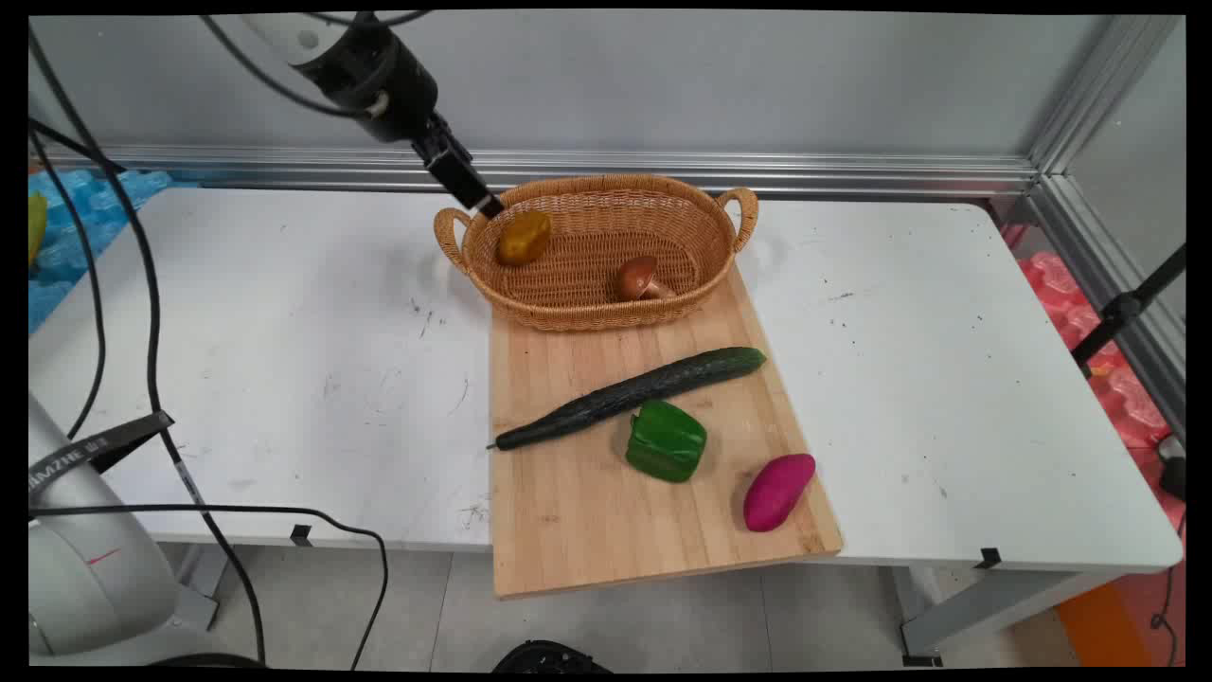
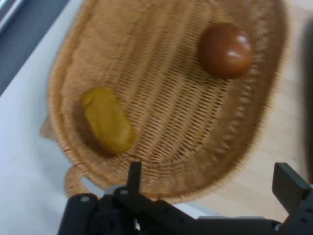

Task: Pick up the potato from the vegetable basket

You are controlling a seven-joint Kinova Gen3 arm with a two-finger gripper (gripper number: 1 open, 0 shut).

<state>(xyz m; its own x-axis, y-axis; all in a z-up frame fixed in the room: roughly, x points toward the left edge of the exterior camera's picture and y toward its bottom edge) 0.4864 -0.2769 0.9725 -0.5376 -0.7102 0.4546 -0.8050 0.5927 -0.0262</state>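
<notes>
We hold gripper (image 2: 210, 183) spread wide, empty, above basket (image 1: 606, 313) left rim, nearest potato (image 2: 107, 120); mushroom (image 2: 225, 50) well apart.

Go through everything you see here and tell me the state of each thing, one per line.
gripper: open, empty, above the basket's left end
basket: upright on the board's far end, holding two things
potato: lying inside the basket, left side
mushroom: on its side in the basket
cucumber: lying whole across the cutting board
green pepper: on the board
purple sweet potato: on the board
</notes>
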